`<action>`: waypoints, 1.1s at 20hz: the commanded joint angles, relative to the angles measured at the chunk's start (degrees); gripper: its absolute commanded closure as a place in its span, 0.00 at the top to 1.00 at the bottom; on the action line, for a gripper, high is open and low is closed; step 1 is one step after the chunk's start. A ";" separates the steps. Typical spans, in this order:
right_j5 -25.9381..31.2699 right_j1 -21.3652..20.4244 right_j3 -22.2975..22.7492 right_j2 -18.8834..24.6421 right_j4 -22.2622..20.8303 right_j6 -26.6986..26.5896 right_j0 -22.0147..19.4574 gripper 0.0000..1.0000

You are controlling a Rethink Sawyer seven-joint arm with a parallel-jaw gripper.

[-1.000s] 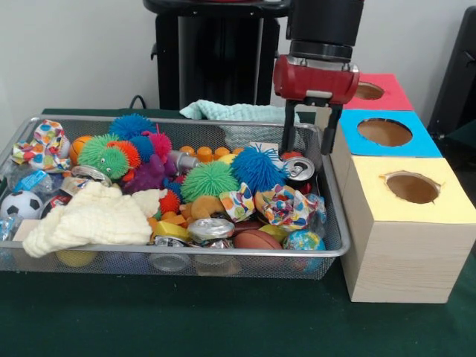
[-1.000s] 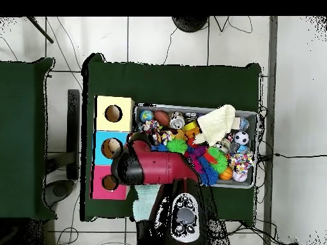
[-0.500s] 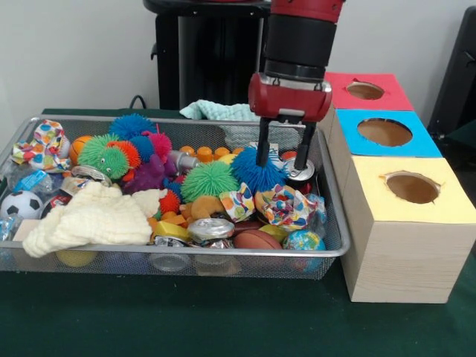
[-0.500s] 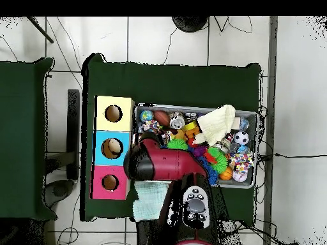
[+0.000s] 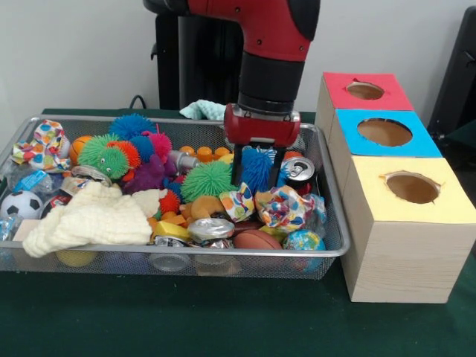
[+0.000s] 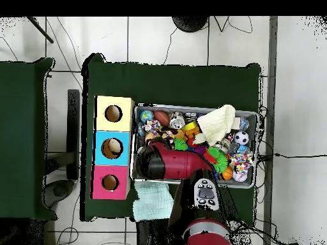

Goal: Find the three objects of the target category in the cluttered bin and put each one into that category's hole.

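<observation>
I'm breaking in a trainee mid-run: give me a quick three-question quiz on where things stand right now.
1. True or false: the tool straddles the blue spiky ball.
2. Which box top lies nearest the camera in the front view: A red, B blue, C yellow?
3. Fill in: the soda can beside the tool lies in the wire ____.

Key: 1 true. 2 C, the yellow box. 3 bin.
</observation>
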 commanded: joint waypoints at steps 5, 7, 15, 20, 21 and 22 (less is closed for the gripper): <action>-1.18 3.87 -0.98 10.43 -1.78 5.56 -5.06 1.00; -0.88 3.21 -0.50 11.04 -1.92 5.48 -5.09 1.00; -3.52 2.56 0.85 12.83 -3.31 5.79 -6.17 1.00; -3.40 3.16 -1.45 11.59 -4.37 4.90 -5.26 1.00; -3.76 3.24 -1.81 11.10 -4.83 4.72 -4.86 1.00; -3.97 3.42 -1.88 11.14 -5.05 4.76 -4.94 1.00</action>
